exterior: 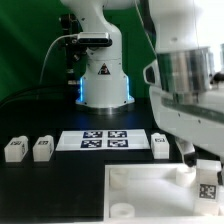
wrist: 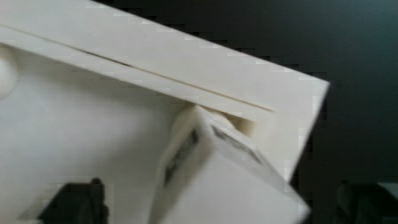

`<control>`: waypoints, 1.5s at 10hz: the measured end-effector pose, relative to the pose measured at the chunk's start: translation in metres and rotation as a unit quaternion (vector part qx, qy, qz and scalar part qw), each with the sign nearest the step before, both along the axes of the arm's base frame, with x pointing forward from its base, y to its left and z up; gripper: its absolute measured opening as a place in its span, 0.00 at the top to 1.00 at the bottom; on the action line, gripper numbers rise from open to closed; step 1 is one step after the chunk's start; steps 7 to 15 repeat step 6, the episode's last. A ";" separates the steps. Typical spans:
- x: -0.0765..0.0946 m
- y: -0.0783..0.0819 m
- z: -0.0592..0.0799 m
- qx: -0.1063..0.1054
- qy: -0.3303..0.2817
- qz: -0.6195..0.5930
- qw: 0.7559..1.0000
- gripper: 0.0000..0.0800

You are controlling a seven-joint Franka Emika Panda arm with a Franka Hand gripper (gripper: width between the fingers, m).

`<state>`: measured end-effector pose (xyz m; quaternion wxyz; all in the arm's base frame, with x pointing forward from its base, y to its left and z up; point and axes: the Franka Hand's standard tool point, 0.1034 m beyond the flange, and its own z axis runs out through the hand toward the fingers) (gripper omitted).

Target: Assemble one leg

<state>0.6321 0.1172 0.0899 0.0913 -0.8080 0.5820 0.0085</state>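
The large white plate (exterior: 150,190) lies at the front of the table and fills most of the wrist view (wrist: 125,110). One leg (exterior: 207,185), a small white peg with a marker tag, stands at the plate's corner on the exterior view's right. In the wrist view this leg (wrist: 222,160) sits at the plate's corner between my two fingers. My gripper (exterior: 200,163) hangs just above it. Its dark fingertips (wrist: 80,200) stand wide apart on either side, clear of the leg. The gripper (wrist: 222,207) is open and holds nothing.
Two more legs (exterior: 14,149) (exterior: 42,148) stand at the exterior view's left, and a third (exterior: 160,146) to the right of the marker board (exterior: 105,139). The robot base (exterior: 104,80) stands behind. The arm hides the right side of the table.
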 end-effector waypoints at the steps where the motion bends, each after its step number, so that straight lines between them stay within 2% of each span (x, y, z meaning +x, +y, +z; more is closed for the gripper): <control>1: 0.000 0.000 0.003 0.002 0.002 0.000 1.000 0.19; 15: -0.001 0.000 0.000 0.001 0.004 0.001 1.000 0.19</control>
